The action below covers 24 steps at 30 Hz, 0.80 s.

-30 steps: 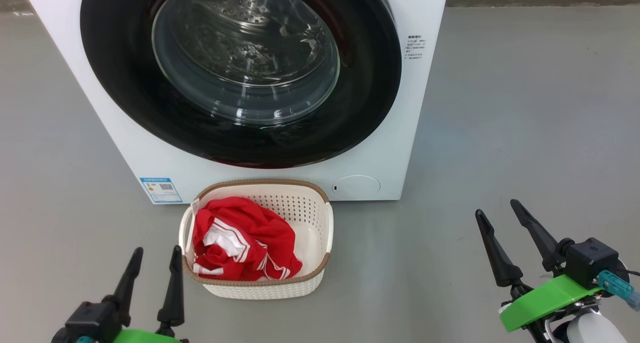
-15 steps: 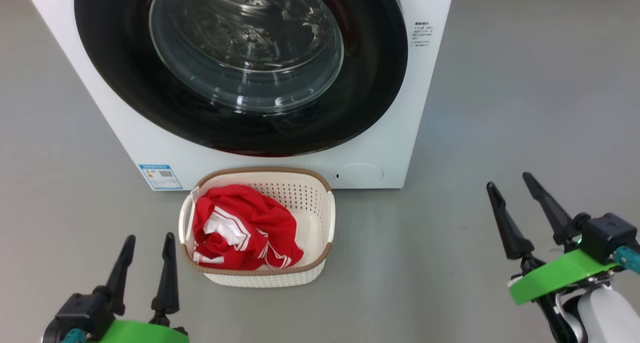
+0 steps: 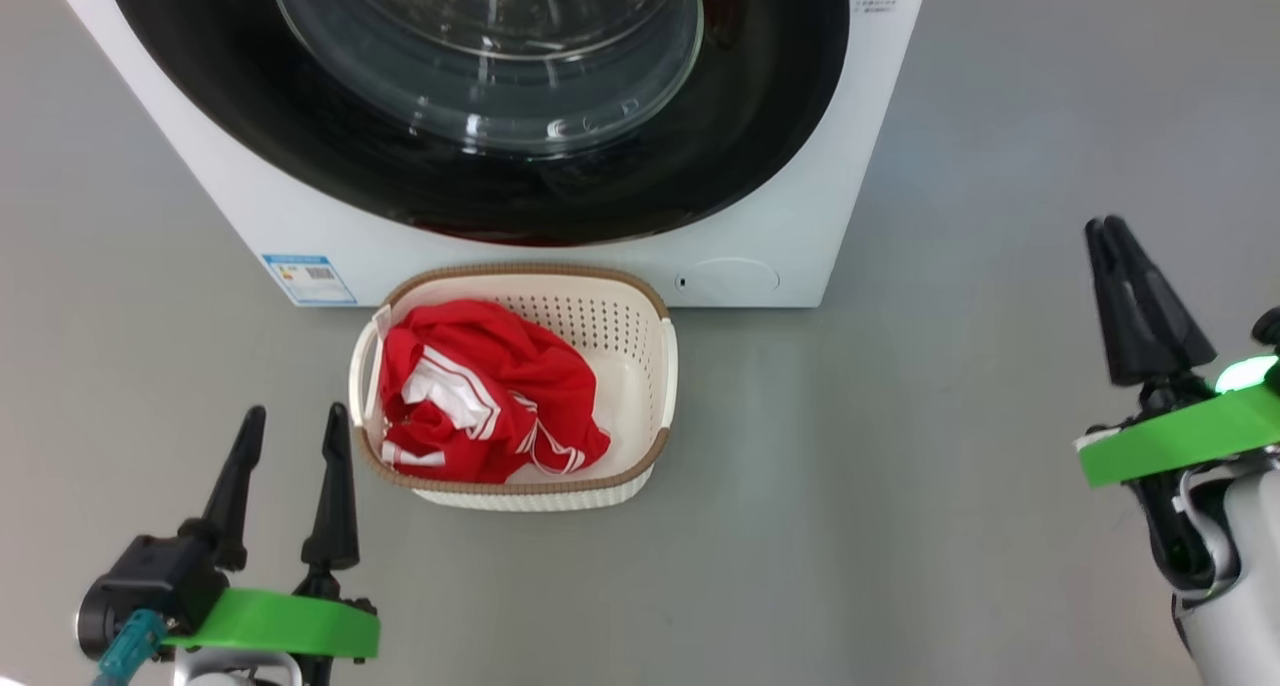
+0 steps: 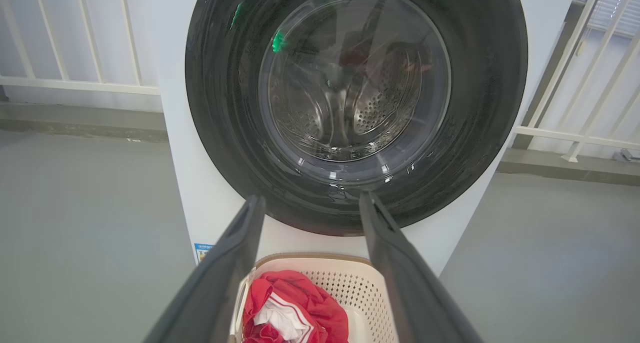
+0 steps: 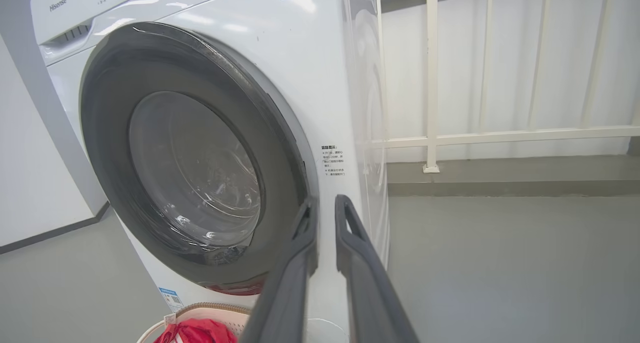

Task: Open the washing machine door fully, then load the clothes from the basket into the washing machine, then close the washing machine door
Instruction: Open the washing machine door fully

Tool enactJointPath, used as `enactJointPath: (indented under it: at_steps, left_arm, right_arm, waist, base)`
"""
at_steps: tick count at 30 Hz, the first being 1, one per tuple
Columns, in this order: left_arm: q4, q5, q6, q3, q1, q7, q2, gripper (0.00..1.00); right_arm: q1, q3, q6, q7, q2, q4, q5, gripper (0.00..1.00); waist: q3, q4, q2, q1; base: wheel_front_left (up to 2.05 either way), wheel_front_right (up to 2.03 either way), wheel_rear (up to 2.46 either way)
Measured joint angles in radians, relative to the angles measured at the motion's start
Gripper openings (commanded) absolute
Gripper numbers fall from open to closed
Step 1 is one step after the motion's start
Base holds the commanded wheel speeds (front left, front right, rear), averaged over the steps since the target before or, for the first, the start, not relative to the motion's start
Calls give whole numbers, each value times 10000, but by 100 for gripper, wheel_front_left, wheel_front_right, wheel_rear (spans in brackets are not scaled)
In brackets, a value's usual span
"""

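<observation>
I see the washing machine door (image 3: 790, 116) closed on the washing machine (image 3: 240, 196), with the clothes (image 3: 480, 386) heaped in the basket (image 3: 520, 268) just before it. My left gripper (image 3: 296, 411) stands apart beside the basket (empty). My right gripper (image 3: 1104, 224) looks nearly pressed together, holding nothing.

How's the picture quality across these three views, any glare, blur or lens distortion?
Head view: sharp, evenly lit, highlights streaking the washing machine door glass. Left wrist view: green reflections on the door, railing bars leaning outward from the wide lens. Right wrist view: softer, sheen on the washing machine side.
</observation>
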Motion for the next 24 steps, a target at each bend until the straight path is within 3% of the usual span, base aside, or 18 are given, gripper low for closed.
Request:
enactJointPath:
  at_steps: [2,11,24]
  left_arm:
    - [-61,23,0,-15,-111,-2,-4,100]
    - [-341,23,0,-90,-360,-2,-27,100]
    - [-765,79,0,-399,-946,-4,-46,100]
  right_arm:
    - [-221,12,0,-6,-98,86,261,0]
    - [-1328,393,0,-71,-667,748,2121,0]
    - [-3508,1948,0,575,-2182,1421,6397,0]
  waist:
    - [160,35,0,0]
    - [772,186,0,0]
    - [1804,488,0,0]
  base:
    - [0,0,0]
    - [0,0,0]
    - [0,0,0]
